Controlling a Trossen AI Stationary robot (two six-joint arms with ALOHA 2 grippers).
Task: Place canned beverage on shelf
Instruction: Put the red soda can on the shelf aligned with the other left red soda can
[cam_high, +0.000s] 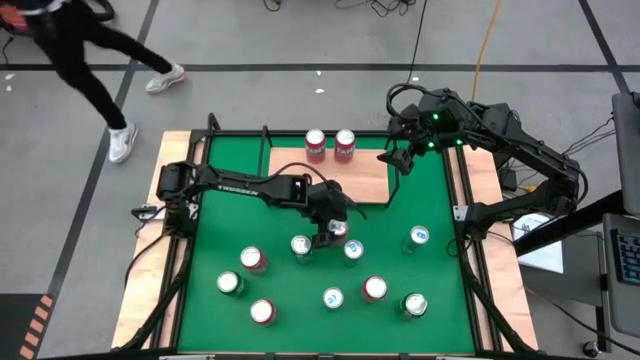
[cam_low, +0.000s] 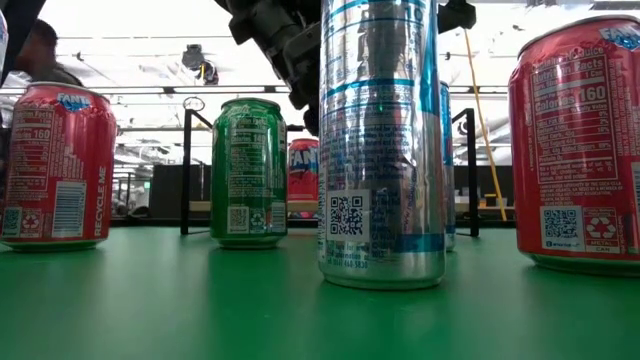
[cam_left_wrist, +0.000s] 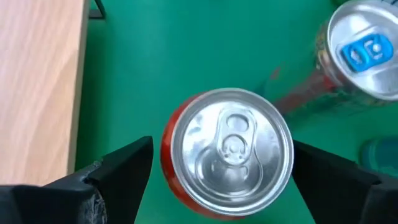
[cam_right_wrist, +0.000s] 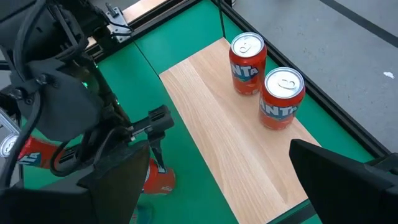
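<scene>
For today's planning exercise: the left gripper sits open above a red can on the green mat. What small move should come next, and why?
Probably lower and close the left gripper: its open fingers already straddle the upright red can, which stands close to its neighbours and off the shelf.

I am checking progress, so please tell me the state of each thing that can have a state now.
left gripper: jaws open, one on each side of a red can, not closed on it.
red can: upright on the green mat, unopened.
right gripper: jaws open, empty, over the shelf edge.
shelf: holds two red cans, upright.
other cans on the mat: upright.
</scene>
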